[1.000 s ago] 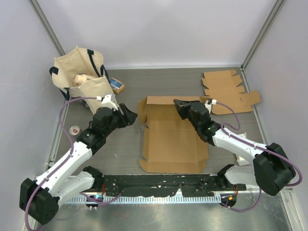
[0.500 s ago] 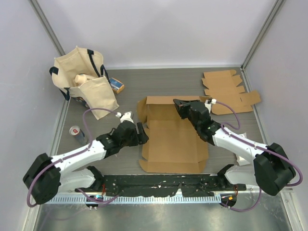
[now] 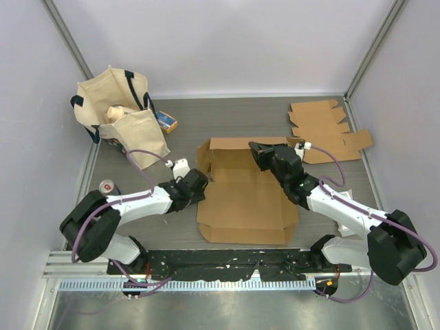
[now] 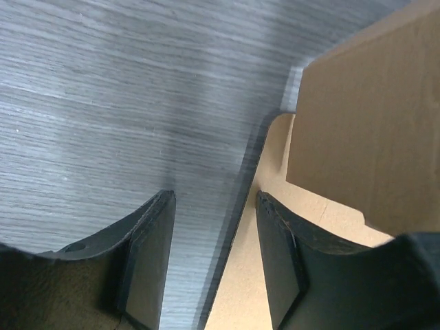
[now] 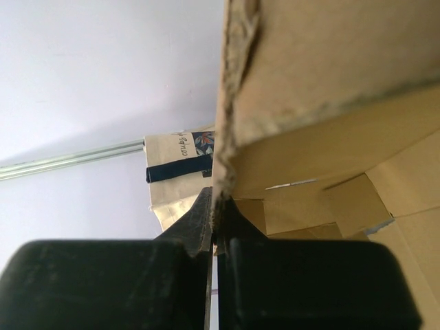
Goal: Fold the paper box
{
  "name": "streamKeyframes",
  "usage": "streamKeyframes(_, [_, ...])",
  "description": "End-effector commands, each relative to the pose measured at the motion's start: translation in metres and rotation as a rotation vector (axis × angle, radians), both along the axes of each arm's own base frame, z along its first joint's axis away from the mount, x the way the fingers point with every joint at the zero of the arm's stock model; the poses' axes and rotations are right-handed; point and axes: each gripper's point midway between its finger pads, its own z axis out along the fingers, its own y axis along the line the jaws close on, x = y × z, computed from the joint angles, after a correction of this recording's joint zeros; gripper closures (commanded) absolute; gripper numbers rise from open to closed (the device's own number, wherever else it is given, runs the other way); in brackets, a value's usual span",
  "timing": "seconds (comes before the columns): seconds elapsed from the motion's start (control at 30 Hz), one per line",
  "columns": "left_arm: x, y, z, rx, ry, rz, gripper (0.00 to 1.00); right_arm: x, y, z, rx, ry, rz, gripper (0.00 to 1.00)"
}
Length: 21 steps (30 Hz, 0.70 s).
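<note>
The box (image 3: 247, 203) lies near the middle of the tabletop (image 3: 227, 120), spread mostly flat as an unfolded sheet of brown cardboard between the two arms. Its rear panel (image 3: 230, 146) is lifted upright at the far end. The thin top edge of that panel is pinched by the right tool (image 3: 254, 148), whose fingers are seen pressed tight on the cardboard in the right wrist view. The left tool (image 3: 201, 190) is placed at the sheet's left edge with its fingers (image 4: 148, 254) parted. The cardboard edge is seen in the gap, and nothing is clamped.

The step in hand is judged to be the raising of the left side flap. It would be done well if one finger were slid fully under the edge before any closing. The flap should then be swung up about its crease, not dragged sideways, with the rear panel held steady so that the sheet is not skewed.

The long axis is judged to run from the near side toward the far wall, with the inner face turned upward and the raised panel pointing up.
</note>
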Motion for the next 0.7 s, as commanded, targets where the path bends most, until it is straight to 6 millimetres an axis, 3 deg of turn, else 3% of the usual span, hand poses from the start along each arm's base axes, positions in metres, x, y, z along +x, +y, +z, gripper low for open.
streamKeyframes(0.0, [-0.005, 0.028, -0.018, 0.095, 0.061, 0.126, 0.46, -0.004, -0.005, 0.012, 0.043, -0.035, -0.015, 0.98])
streamKeyframes(0.17, [-0.003, 0.028, -0.013, 0.025, 0.001, 0.111, 0.51, -0.007, -0.010, 0.005, 0.021, -0.017, -0.027, 0.98])
streamKeyframes(0.2, [-0.001, 0.023, -0.002, -0.020, -0.042, 0.089, 0.51, -0.008, -0.010, 0.003, 0.023, -0.013, -0.028, 0.98])
streamKeyframes(0.4, [0.002, 0.019, 0.020, -0.105, -0.154, 0.039, 0.46, -0.007, -0.007, -0.004, 0.020, 0.000, -0.019, 0.98])
streamKeyframes(0.53, [0.009, 0.007, 0.050, -0.134, -0.226, -0.053, 0.34, -0.005, -0.004, -0.004, 0.012, 0.000, -0.009, 0.98])
streamKeyframes(0.67, [0.016, -0.009, 0.100, -0.221, -0.399, -0.164, 0.26, -0.004, -0.003, -0.001, 0.011, -0.005, -0.008, 0.98])
